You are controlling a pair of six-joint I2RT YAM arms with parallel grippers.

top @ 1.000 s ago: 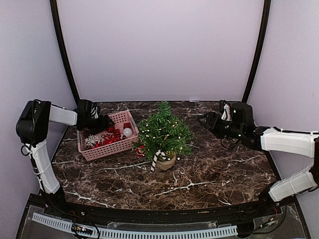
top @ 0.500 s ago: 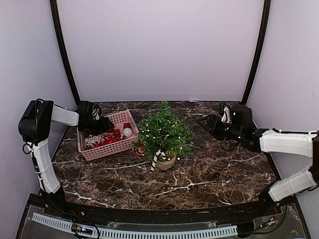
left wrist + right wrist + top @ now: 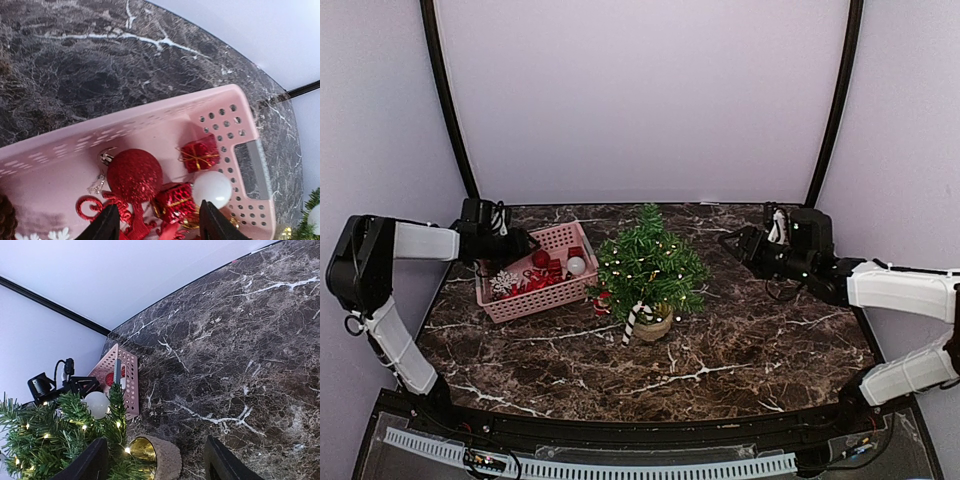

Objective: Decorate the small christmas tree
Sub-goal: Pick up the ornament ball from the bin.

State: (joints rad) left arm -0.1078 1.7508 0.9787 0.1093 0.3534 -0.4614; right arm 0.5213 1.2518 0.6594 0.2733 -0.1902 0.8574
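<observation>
**A:** Where does the small christmas tree (image 3: 648,265) stand?

**B:** Middle of the overhead frame, upright in its tan pot (image 3: 652,327) on the marble table (image 3: 750,340). The pink basket (image 3: 535,297) sits just to its left. A candy cane (image 3: 638,318) leans by the pot at the lower left of the tree.

**A:** Would it tip easily?

**B:** I'd guess so. It looks light, with a bushy top over a small base. The needle branches look soft and springy, so they should bend under a push rather than resist. The pot seems to be the only stiff part, so I'd steady it there, low down. Ornaments would go on the outer branch tips.

**A:** And the arms?

**B:** The left gripper (image 3: 159,220) hovers over the basket at the left of the overhead frame. Its jaws are apart and empty, above a red ball (image 3: 134,175) and a white ball (image 3: 212,189). The right gripper (image 3: 156,455) hangs to the right of the tree, apart from it. It is spread wide, holds nothing, and faces the pot.
</observation>
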